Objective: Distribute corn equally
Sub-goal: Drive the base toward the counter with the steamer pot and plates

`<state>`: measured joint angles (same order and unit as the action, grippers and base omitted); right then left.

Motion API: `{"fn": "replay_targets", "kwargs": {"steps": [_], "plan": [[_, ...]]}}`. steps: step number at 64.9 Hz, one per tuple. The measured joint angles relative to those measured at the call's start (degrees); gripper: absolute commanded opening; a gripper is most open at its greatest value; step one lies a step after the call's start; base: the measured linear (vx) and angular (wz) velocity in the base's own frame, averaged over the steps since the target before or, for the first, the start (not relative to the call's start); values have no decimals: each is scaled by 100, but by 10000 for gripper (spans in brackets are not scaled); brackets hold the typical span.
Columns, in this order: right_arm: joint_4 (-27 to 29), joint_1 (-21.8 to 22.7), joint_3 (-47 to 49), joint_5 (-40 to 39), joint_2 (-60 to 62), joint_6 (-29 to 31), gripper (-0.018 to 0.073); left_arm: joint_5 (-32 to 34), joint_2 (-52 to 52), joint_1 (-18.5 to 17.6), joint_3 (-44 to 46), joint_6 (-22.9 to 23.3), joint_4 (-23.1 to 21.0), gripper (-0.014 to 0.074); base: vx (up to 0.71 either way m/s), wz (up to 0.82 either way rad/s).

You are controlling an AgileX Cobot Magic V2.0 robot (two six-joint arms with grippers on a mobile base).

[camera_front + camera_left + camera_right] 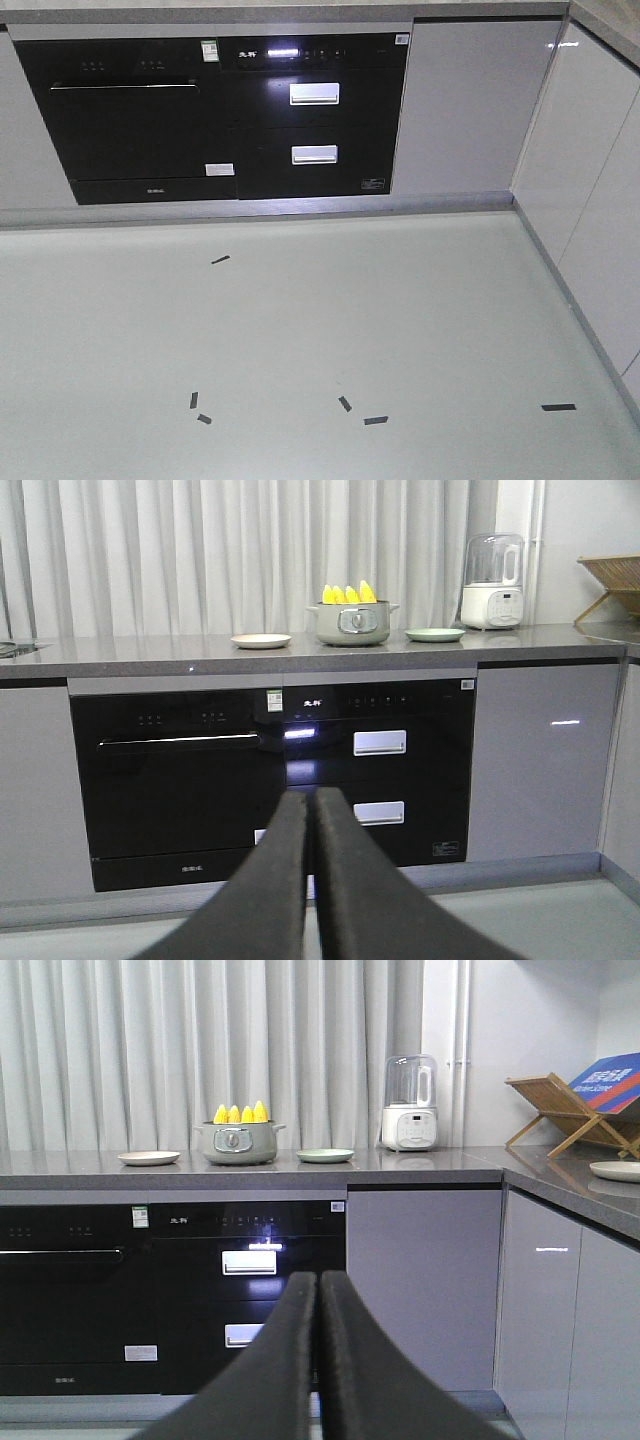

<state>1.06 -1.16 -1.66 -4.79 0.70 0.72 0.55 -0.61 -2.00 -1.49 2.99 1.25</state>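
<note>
Well, the front view offers only pale floor, black tape strips and built-in black appliances along the top.

From the left wrist, the left gripper at bottom centre is pressed closed, holding nothing. The corn stands in a grey pot at upper centre, between a cream plate and a green plate.

From the right wrist, the right gripper is likewise closed and empty, with the corn left of centre.

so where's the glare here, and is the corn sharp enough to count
Front view: the oven display blooms white. Left wrist view: a streak glares on the cabinet door; the corn is small and soft, hard to count. Right wrist view: another streak on the side cabinet.
</note>
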Motion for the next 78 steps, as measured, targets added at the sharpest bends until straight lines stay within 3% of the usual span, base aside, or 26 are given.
{"fn": "replay_targets", "kwargs": {"steps": [78], "plan": [[0,0,0,0,0,0,-11,0,0,0,0,0,0,-6,0,0]]}}
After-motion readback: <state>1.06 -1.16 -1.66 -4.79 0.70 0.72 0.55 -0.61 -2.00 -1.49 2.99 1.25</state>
